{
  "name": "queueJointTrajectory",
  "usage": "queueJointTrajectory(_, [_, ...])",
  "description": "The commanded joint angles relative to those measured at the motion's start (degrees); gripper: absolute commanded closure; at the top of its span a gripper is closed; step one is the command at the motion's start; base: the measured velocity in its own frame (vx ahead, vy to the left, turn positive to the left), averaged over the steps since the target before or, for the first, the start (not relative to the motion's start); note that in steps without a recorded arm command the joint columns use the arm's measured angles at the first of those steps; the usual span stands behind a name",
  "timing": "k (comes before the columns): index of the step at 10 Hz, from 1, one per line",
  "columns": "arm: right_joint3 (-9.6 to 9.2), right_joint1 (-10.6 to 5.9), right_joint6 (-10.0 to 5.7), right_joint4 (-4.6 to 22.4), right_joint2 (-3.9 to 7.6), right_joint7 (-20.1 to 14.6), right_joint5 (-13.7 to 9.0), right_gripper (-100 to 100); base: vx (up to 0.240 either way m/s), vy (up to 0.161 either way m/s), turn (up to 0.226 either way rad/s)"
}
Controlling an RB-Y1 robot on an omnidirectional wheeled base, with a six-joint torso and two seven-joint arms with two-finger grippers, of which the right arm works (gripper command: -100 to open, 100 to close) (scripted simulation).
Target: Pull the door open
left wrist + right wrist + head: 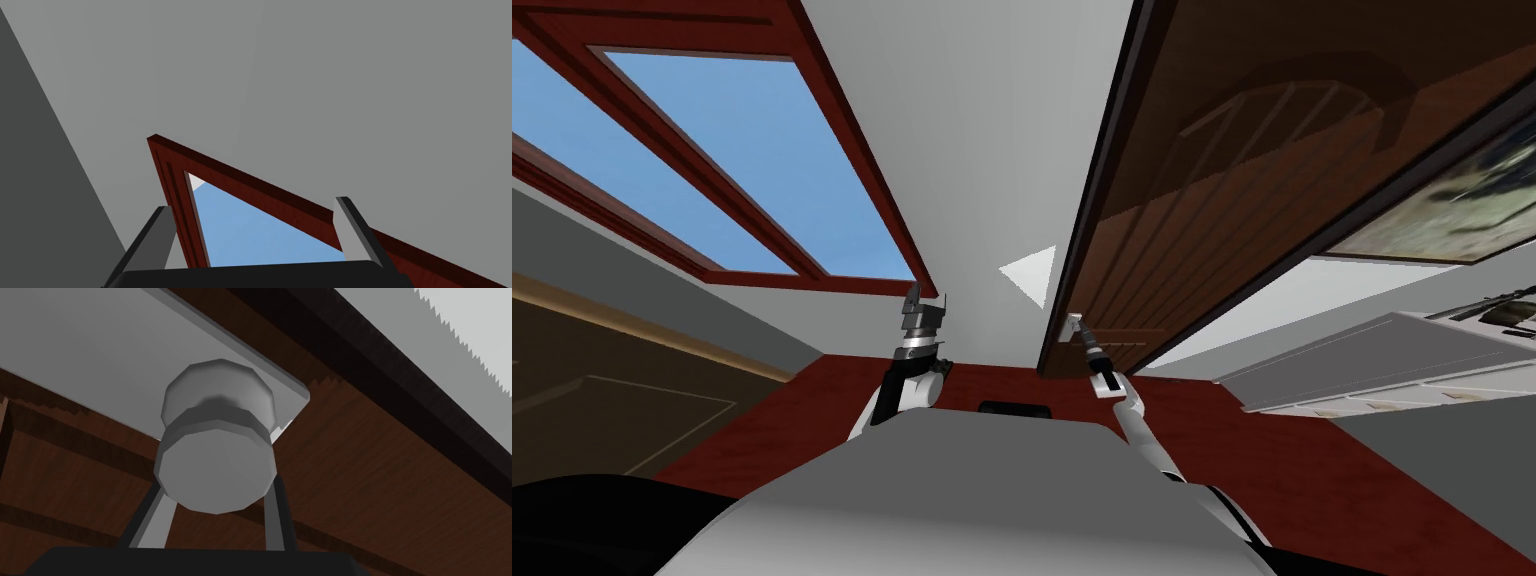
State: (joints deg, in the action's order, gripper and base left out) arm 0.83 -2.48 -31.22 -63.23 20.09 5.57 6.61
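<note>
The door is dark brown panelled wood with a dark edge, standing to my right front. Its grey round knob sits on a light grey plate against the wood. My right gripper reaches up to the door's edge. In the right wrist view the right gripper has a finger pressed on each side of the knob, shut on it. My left gripper is raised near the window's corner, apart from the door. Its fingers stand wide open with nothing between them.
A window in a dark red frame shows blue sky on the left wall. A white wall runs between window and door. White cabinets and a framed picture lie to the right. The floor is dark red.
</note>
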Motion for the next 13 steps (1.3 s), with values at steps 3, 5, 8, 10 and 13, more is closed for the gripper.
queueJointTrajectory(3, [-0.63,-0.80,0.10,0.6,-0.31,-4.4,-2.7,100,-0.057,-0.031,0.063])
queueJointTrajectory(5, [-1.04,-1.69,0.44,1.5,-0.40,-8.2,-6.1,100,-0.080,-0.046,0.131])
queueJointTrajectory(8, [-1.46,-2.61,0.78,2.4,-0.50,-12.6,-9.6,100,-0.073,-0.053,0.099])
queueJointTrajectory(10, [-1.68,-3.07,0.96,2.8,-0.55,-15.5,-11.4,100,-0.056,-0.045,0.089])
queueJointTrajectory(13, [-2.10,-4.00,1.31,3.8,-0.65,-19.6,-14.9,100,-0.071,-0.036,0.104])
